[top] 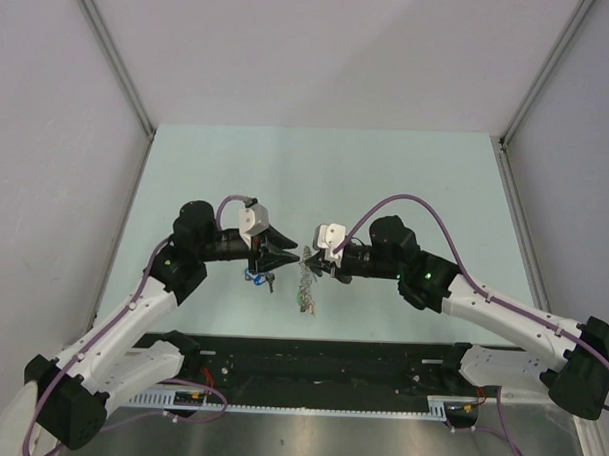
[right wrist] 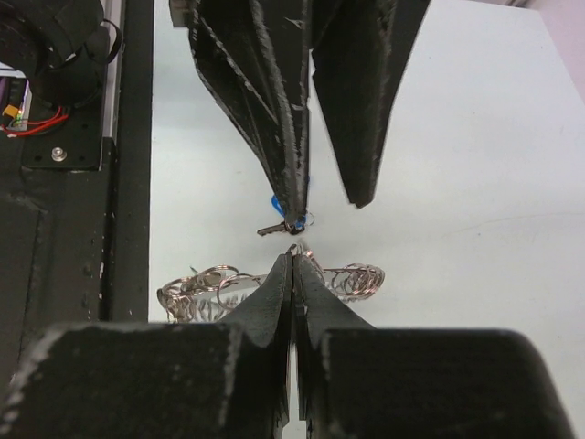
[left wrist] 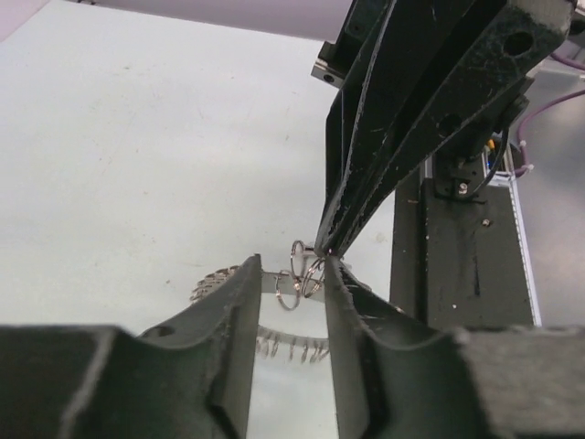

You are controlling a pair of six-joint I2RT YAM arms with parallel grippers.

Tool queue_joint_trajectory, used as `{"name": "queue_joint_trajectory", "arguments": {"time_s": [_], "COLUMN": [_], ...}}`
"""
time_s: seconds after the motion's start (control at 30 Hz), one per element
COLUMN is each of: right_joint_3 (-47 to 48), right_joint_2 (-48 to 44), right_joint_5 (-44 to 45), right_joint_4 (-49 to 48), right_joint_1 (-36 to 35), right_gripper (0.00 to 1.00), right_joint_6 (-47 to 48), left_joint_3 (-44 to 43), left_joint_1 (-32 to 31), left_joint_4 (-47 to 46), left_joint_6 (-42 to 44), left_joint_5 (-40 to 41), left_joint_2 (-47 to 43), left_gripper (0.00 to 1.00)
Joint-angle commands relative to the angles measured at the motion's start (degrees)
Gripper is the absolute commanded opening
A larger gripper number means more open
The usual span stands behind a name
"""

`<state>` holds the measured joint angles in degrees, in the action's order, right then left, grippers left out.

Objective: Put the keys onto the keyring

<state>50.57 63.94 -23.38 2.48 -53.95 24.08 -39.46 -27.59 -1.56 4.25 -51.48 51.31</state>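
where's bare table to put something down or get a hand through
The far half of the table, from its back edge to the arms, is bare, as is the side beyond the right arm. Crowded mid-table: both jaws meet there, the keyring at them, the keys just left.

A robotics lab cell: plain white walls (top: 321, 48) enclose a pale green table (top: 387, 171)

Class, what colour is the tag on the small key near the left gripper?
The key tag is blue, clearest in the top external view.
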Motion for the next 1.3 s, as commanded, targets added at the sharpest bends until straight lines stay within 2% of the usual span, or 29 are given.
{"name": "queue_joint_trajectory", "arguments": {"time_s": [0.0, 0.1, 0.23, 0.5, 1.27], "right_joint_3": [1.37, 1.82, 2.34, 2.87, 3.4], "right_joint_2": [-1.28, -1.28, -1.28, -0.92, -0.4], "right_joint_5": [0.0, -0.26, -1.23, -2.46, -4.75], "right_joint_4": [-2.74, -0.11, 1.38, 2.62, 3.23], "right_joint_1": [-0.36, -0.36, -0.36, -0.36, -0.89], "right_gripper": [0.0, 0.0, 0.0, 0.0, 0.0], "right_joint_6": [1.94, 2.55, 3.35, 4.05, 4.31], "left_joint_3": [-4.39, -5.36, -6.41, -7.38, -9.75], "left_joint_1": [0.26, 0.26, 0.26, -0.7, -5.1], "left_joint_4": [7.36, 9.99, 13.51, 15.45, 20.72], "left_joint_6": [8.57, 11.56, 14.99, 15.87, 18.51], "left_joint_5": [-0.63, -3.0, -5.29, -9.77, -9.6], "left_joint_2": [-0.77, 0.01, 1.16, 4.32, 11.36], "left_gripper": [0.41, 0.45, 0.45, 0.34, 0.27]}}
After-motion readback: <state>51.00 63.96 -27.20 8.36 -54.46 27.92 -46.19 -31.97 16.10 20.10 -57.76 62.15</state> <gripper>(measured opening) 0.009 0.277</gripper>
